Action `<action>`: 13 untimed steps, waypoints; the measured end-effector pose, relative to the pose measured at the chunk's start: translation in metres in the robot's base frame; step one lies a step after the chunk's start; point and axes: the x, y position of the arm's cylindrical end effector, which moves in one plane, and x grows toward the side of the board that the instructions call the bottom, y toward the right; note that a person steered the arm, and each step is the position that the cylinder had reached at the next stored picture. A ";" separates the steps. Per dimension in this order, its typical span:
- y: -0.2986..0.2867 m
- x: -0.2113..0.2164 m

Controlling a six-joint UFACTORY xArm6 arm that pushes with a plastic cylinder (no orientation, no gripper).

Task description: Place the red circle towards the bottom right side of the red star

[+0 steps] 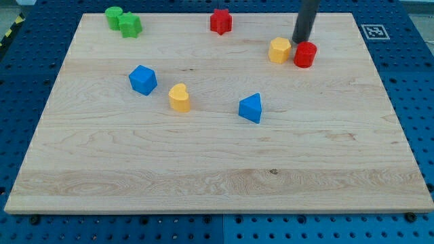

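Pale wooden board (224, 156), grain running left to right, one small dark knot low at centre, laid on a blue perforated base (27, 81) whose holes show along both sides and under the view's bottom edge. Black-and-white marker tag (372, 31) just off the board's top right corner; yellow-and-black striped strip (9, 32) at the far top left.

No pincer on this arm (so nothing to call wide, narrow or holding), only a dark rod coming down from the view's top, my tip (299, 41) planted at the upper left edge of the red circle (305, 54), touching or nearly so. Yellow hexagon (279, 50) just beside that circle on the left. Red star (220, 22) well apart, up and to the left, near the top edge.

Elsewhere: green circle (113, 16) and green star pressed together at top left; blue cube (143, 79), yellow heart (180, 97) and blue triangle (251, 108) spread across the middle.
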 end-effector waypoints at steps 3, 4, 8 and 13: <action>-0.022 0.067; -0.014 0.100; 0.021 0.064; 0.049 0.017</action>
